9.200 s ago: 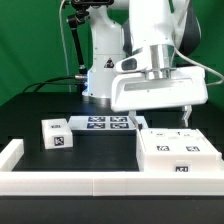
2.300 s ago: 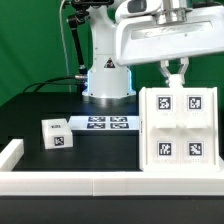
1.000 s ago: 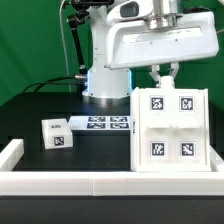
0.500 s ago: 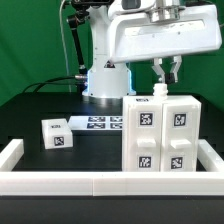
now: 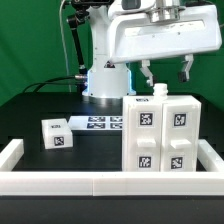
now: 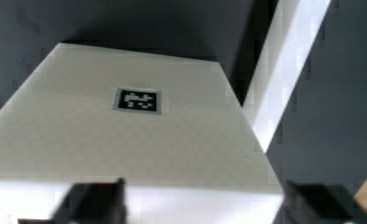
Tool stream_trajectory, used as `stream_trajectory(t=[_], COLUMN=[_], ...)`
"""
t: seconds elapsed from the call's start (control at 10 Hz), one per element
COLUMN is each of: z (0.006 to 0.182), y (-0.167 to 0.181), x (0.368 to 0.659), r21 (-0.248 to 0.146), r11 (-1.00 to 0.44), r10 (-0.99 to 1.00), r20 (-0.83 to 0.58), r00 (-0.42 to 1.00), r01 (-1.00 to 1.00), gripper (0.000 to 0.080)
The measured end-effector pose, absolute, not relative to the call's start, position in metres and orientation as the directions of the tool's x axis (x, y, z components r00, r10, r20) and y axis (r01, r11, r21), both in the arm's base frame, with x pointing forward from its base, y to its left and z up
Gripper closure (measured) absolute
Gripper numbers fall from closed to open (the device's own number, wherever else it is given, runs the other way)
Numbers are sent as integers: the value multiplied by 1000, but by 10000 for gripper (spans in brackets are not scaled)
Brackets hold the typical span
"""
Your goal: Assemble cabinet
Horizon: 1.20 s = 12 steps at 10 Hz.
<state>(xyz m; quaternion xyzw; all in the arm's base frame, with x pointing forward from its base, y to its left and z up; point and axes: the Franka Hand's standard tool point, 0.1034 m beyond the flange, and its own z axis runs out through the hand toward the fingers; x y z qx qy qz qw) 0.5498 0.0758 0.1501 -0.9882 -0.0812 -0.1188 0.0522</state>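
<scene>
The cabinet body (image 5: 161, 135), a large white box with several black-and-white tags on its front face, stands upright on the table at the exterior view's right. My gripper (image 5: 162, 72) hangs open just above its top edge, fingers spread and holding nothing. In the wrist view the cabinet's white back face (image 6: 135, 120) with one tag lies below the dark fingertips (image 6: 95, 200), which stand wide apart. A small white tagged block (image 5: 56, 134) sits on the table at the exterior view's left, apart from the cabinet.
The marker board (image 5: 98, 123) lies flat behind the small block. A low white border rail (image 5: 60, 181) runs along the front and turns up at the left corner (image 5: 10, 153). The robot base (image 5: 106, 75) stands behind.
The cabinet body went from lying flat to standing upright, so its tagged face points forward. The gripper, shut on its top edge before, has now opened and let go.
</scene>
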Motion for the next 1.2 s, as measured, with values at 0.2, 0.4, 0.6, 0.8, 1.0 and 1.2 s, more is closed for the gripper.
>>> stream_trajectory(t=[0.2, 0.4, 0.6, 0.8, 1.0, 1.2], z=[141, 130, 120, 120, 119, 119], y=[67, 50, 11, 3, 3, 2], x=[536, 516, 502, 502, 502, 502], r21=[-81, -83, -90, -86, -86, -86], r11=[-984, -989, -990, -991, -991, -991], r10=[137, 109, 98, 96, 98, 96], r20=[221, 168, 98, 101, 101, 100], r00=[966, 980, 990, 990, 990, 990], r01=[158, 125, 107, 105, 106, 105], gripper=[79, 24, 1, 2, 2, 2])
